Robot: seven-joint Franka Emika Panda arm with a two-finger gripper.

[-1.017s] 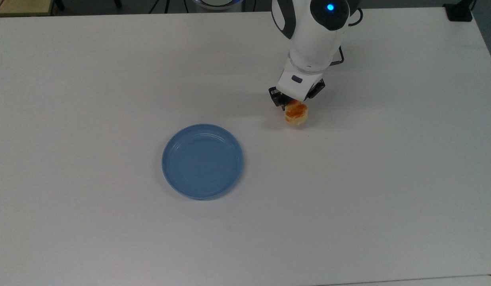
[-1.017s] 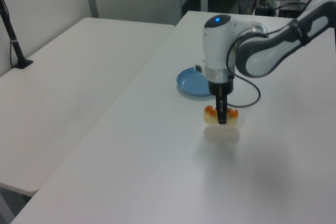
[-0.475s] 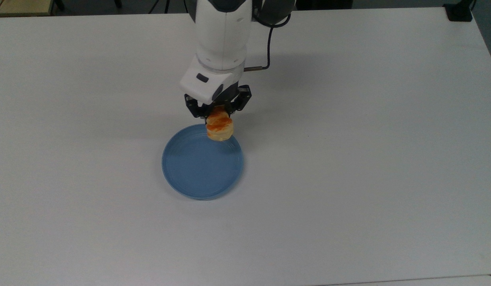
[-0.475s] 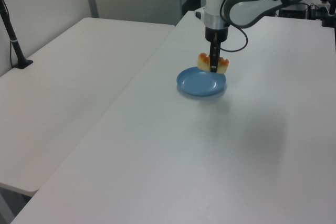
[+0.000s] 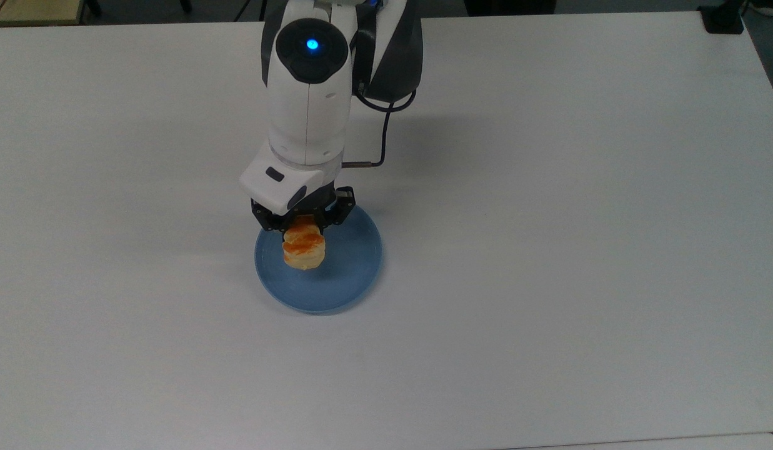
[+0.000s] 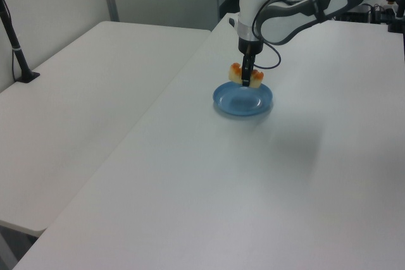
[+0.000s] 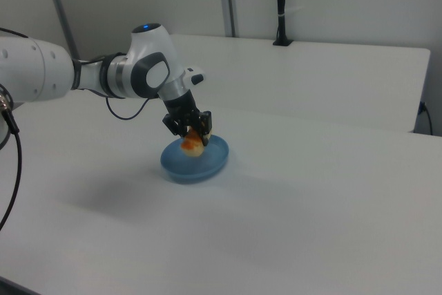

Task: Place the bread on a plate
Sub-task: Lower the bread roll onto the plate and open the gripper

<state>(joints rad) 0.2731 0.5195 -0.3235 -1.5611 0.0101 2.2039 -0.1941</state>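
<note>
Overhead, the bread hung pinched between the black jaws of the gripper, held above the plate and not resting on it. It was a small oblong loaf, pale yellow along its sides, with glossy orange-brown bumps on top. In the left view the bread showed on both sides of the narrow dark fingers, clear of the plate beneath. The plate was round, light blue, smooth plastic with a shallow raised rim, and it lay flat on the matte white desk. In the top view the loaf sat over the plate's left half, near the rim closest to the arm. The right view showed the gripper tilted down toward the plate, the bread just over the blue surface. The arm had rounded, glossy white shells with dark joints, and a thin black cable looped beside it.
</note>
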